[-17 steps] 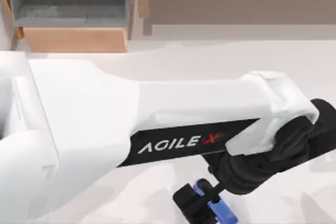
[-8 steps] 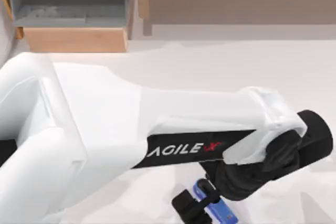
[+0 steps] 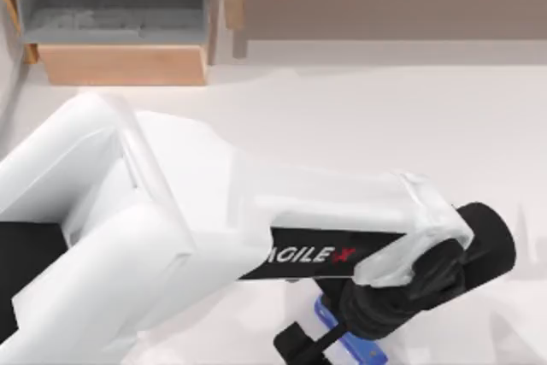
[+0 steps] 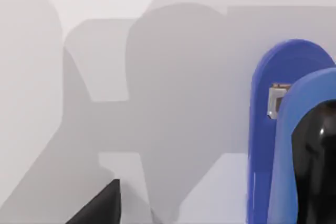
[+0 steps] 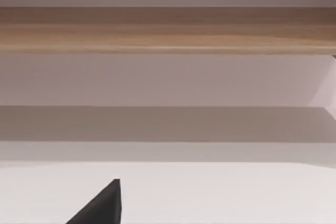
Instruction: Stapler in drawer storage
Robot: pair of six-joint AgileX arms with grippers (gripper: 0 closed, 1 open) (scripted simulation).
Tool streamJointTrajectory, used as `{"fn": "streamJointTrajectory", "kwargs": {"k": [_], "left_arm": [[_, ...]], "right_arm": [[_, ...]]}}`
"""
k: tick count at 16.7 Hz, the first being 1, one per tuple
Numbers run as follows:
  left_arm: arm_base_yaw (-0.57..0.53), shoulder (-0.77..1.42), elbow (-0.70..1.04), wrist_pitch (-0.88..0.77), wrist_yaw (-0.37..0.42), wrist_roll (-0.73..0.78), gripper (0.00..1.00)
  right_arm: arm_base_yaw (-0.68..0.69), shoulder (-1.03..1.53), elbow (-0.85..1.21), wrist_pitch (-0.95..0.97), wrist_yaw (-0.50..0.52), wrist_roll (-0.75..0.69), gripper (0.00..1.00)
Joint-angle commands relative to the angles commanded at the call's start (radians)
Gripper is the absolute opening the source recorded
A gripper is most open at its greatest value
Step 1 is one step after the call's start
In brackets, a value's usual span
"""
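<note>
The left arm is reaching across the tabletop [image 3: 359,117] toward its near edge, and the left gripper [image 3: 329,339] is hanging right over the stapler [image 3: 355,346], which is lying flat at the bottom middle of the top view. One dark finger is sitting at the stapler's left side and the wrist is covering the other side, so I cannot tell whether the fingers are spread around it or already pinching it. In the left wrist view the blue body and black top piece of the stapler [image 4: 273,145] are looming close beside a finger [image 4: 100,205], which suggests the gripper is lining up along the stapler's length for a side grasp.

The drawer [image 3: 120,64] is standing pulled open at the far left corner, grey inside and tan at the front, well apart from the stapler, presumably left open to receive it. Beside it the long wooden unit [image 3: 385,6] is running along the far edge.

The right gripper's finger [image 5: 102,205] is facing that unit, the arm parked; its finger state cannot be told
</note>
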Motion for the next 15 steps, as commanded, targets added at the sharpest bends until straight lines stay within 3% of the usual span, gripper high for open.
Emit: {"fn": "streamJointTrajectory", "kwargs": {"k": [13,15], "left_arm": [[0.0,0.0,0.0,0.0,0.0,0.0,0.02],[0.0,0.0,0.0,0.0,0.0,0.0,0.0]], "right_arm": [[0.0,0.0,0.0,0.0,0.0,0.0,1.0],[0.0,0.0,0.0,0.0,0.0,0.0,1.0]]}}
